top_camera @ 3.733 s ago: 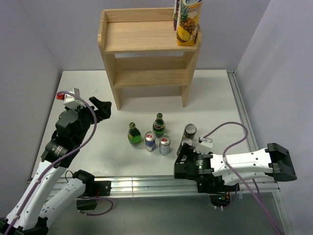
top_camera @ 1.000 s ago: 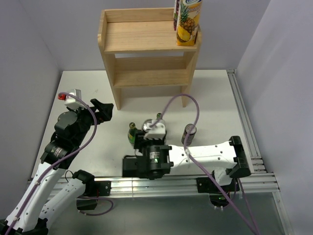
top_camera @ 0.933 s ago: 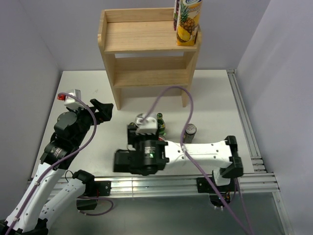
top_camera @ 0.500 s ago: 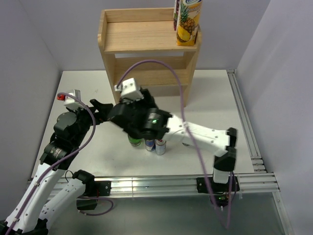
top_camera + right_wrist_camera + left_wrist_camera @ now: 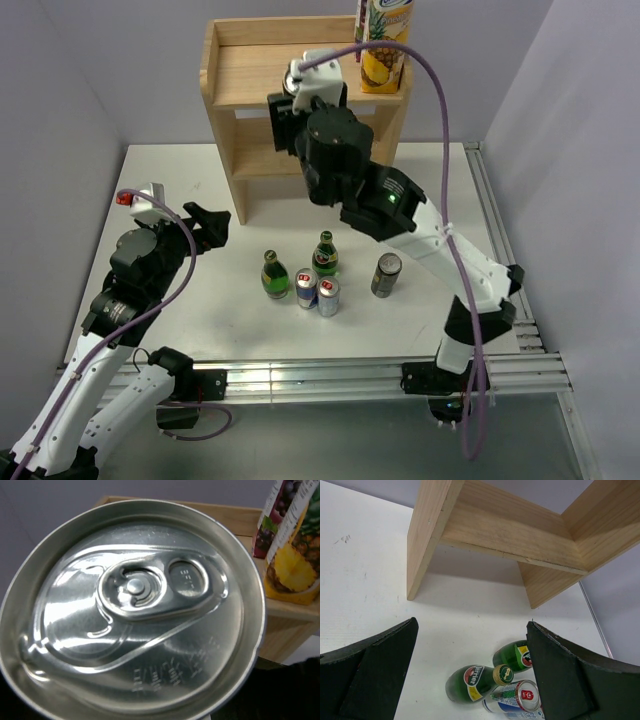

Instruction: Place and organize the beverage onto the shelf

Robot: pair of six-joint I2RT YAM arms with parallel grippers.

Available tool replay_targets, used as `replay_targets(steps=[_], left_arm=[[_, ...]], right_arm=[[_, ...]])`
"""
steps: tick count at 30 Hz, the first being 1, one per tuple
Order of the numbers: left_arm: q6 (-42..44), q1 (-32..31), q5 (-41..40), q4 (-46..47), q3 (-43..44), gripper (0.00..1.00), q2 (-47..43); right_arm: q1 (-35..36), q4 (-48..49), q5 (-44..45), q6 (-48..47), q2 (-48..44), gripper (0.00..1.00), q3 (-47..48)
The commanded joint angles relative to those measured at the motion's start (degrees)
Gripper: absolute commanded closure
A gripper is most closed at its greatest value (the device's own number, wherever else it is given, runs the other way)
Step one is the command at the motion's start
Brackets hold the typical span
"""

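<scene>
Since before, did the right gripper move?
Yes. The right gripper rose from the near edge of the table to the top tier of the wooden shelf, carrying a can.

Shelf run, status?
Left gripper open, hovering over table. Right gripper shut on can, up at shelf top tier. Five drinks on table. Juice cartons hold top tier's right corner.

A can (image 5: 132, 615) fills nearly the whole frame, its silver lid sealed and the pull tab flat. Behind it is the wooden shelf (image 5: 235, 521), with a pineapple carton (image 5: 296, 562) and a grape carton (image 5: 267, 527) at the right.
</scene>
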Motion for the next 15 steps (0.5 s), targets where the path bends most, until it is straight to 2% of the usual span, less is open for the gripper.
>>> replay_targets(steps=[1, 3, 6, 9, 15], left_arm=[[0.6, -0.2, -0.6, 1.1, 0.3, 0.03, 0.0], [0.6, -0.2, -0.3, 1.1, 0.2, 0.04, 0.0], [0.7, -0.1, -0.5, 1.0, 0.1, 0.03, -0.2], [0.8, -0.2, 0.2, 1.3, -0.1, 0.03, -0.4], [0.7, -0.2, 1.1, 1.4, -0.1, 0.03, -0.1]], right_arm=[[-2.6, 4.7, -4.7, -3.6, 6.9, 1.00, 13.7], [-4.3, 6.3, -6.7, -4.2, 10.5, 1.00, 16.7], [-5.9, 11.6, -9.4, -3.6, 10.7, 1.00, 13.3], [-10.7, 12.5, -15.9, 0.3, 12.1, 1.00, 14.7], [-18.6, 13.4, -22.4, 5.8, 14.5, 1.00, 17.1]])
